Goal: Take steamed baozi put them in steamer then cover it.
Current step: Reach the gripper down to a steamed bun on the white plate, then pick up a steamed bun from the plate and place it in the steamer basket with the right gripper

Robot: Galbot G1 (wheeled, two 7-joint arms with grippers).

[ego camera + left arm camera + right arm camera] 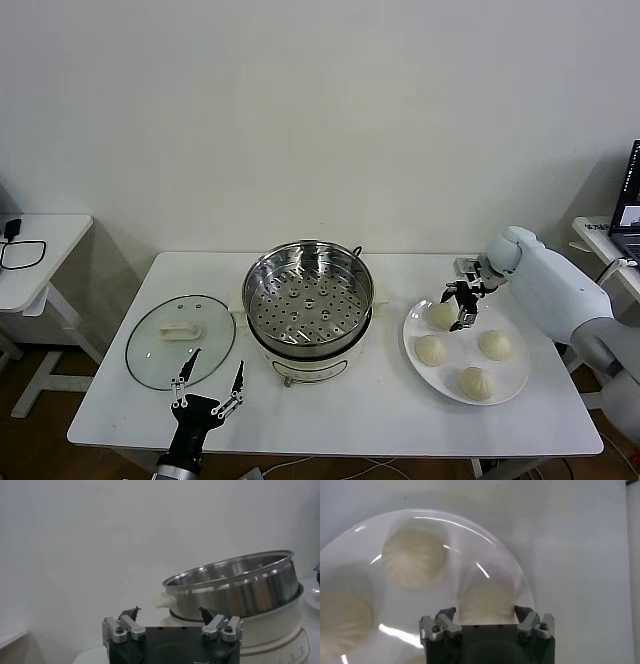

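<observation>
Four steamed baozi (443, 316) lie on a round white plate (515, 384) at the right side of the desk (390, 415), cream-white with pleated tops, all apart from one another. The one nearest the steamer sits between the fingers of the right gripper (461, 308), which reaches down onto the plate from the right. In the right wrist view that bun (486, 603) fills the gap between the two fingers (445, 616), which stand close at either side of it; whether they press it cannot be told, and the bun rests on the plate. Three more buns show there, one (414, 556) farther off and two (342, 616) at the edges of that view.

The steamer (309, 296) stands at the middle of the desk, just beside the plate — a shiny steel pot on a white base, its perforated tray bare inside. The cover (180, 341), clear glass with a metal rim and a white handle, lies flat on the desk on the steamer's other side, near it but not touching.

The left gripper (209, 388) hangs at the desk's front edge, just in front of the cover, its fingers spread wide with nothing between them. In its own wrist view the steamer (235, 585) shows beyond the fingertips (133, 612).

At the far left stands a small white side table (45, 250) carrying a black cable — a laptop (630, 205) sits at the right edge.
</observation>
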